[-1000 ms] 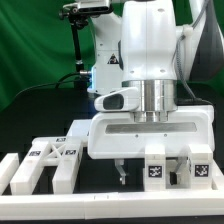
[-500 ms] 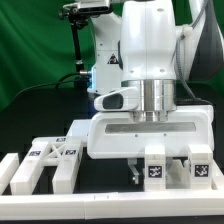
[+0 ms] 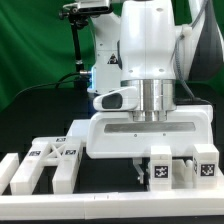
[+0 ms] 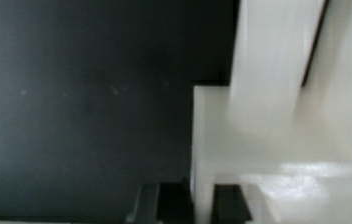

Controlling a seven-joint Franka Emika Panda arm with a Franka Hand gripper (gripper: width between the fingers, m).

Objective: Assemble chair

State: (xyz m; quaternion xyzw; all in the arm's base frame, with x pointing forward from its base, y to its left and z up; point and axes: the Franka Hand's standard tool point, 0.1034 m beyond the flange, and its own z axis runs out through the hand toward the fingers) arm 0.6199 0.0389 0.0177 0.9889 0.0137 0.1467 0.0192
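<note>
Chair part [image 4: 244, 120], chunky and white, is standing on the black surface [image 3: 105, 185], right of centre in the exterior view; the tool [image 3: 139, 172] is pinching its thin edge, almost fully closed. Such a narrow hold is risking slipping or twisting during lifting

Parts sit in two groups, well apart.

Left cluster [image 3: 52, 162]: long white bars lying low, side by side with gaps between them, two joined by a crosspiece. About three black-and-white square tags face up. It sits at 8 o'clock in the exterior view.

Near block [image 3: 160, 171]: white, upright, one tag on its front face, at 5 o'clock. Its top is in view.

Far block [image 3: 206, 167]: same look, upright, tag facing front, at 4 o'clock by the frame edge. A low white base joins it to the near block.

Wrist view: blurred white part [image 4: 271, 110], a tall slab beside a lower step, glossy. Unclear which block it is.
</note>
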